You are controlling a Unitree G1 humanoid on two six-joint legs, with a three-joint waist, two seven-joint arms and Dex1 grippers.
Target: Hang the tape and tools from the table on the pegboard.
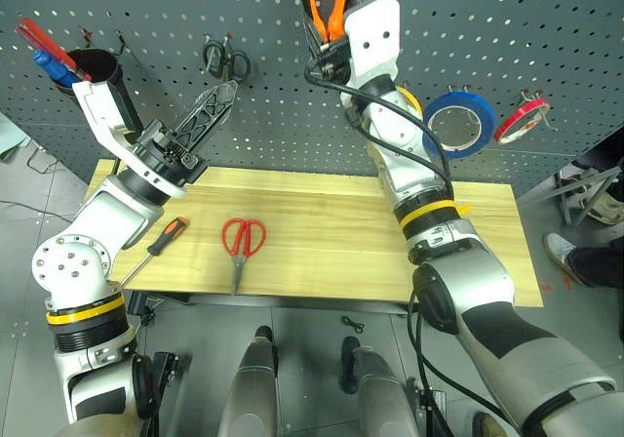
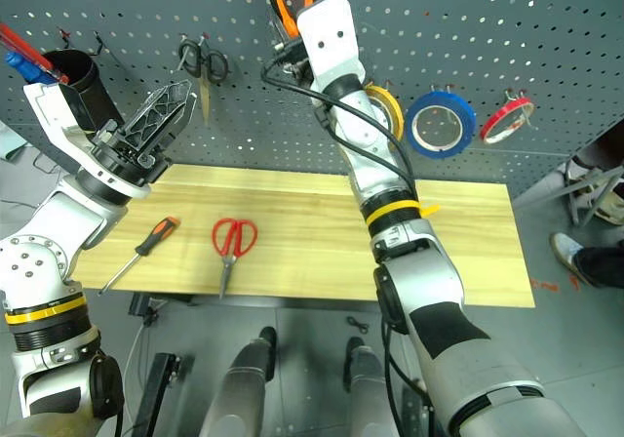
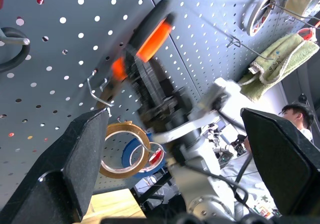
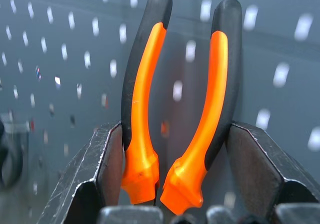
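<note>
While hanging: my right gripper (image 4: 165, 179) clamps the pliers (image 4: 175, 109) at the pegboard (image 1: 507, 27).
Left gripper (image 1: 210, 105): wide open, empty.
Next: I let go of the pliers, leaving them hung.

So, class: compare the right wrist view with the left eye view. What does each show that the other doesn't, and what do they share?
Right wrist view alone: a close look at the right gripper closed on both handles of the pliers.

Left eye view alone: the table with the red scissors and screwdriver lying on it, the open left gripper, and the blue roll and red roll hanging.

Both: the pliers held up against the pegboard.
</note>
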